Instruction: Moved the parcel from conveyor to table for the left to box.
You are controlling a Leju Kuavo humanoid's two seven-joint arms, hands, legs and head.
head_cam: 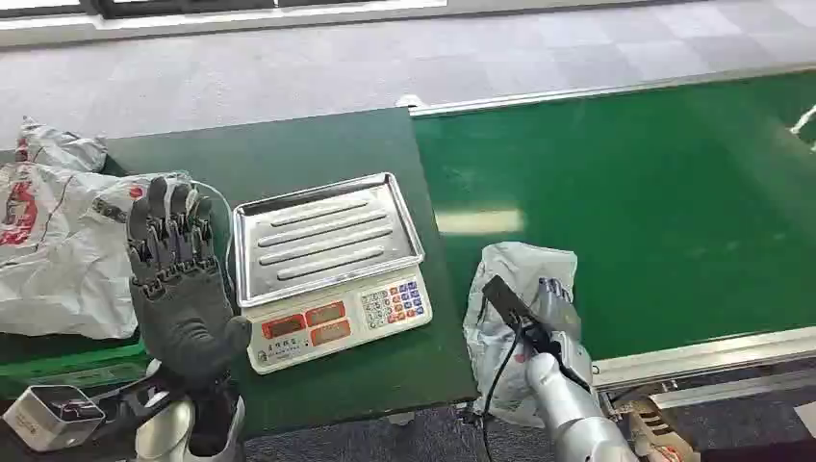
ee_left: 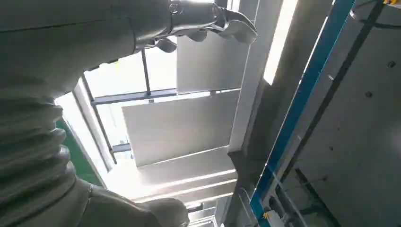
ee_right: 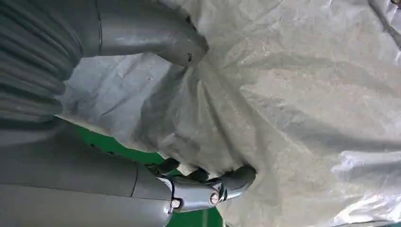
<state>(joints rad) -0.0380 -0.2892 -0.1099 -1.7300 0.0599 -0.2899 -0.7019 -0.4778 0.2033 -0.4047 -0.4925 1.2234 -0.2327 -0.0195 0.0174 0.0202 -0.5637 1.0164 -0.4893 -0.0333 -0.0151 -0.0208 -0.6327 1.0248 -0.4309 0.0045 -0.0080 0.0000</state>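
Fingers of my right hand [head_cam: 550,306] are open against the crumpled grey plastic parcel [head_cam: 510,289] at the green conveyor's [head_cam: 674,212] near edge, so I need a grip before lifting toward the dark-green table [head_cam: 289,154], left hand [head_cam: 178,279] waiting spread wide.

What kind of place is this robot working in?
Probably a parcel sorting or packing station. A long green conveyor belt carries a grey plastic parcel that the right hand touches, and a weighing scale sits on the table near more bagged parcels.
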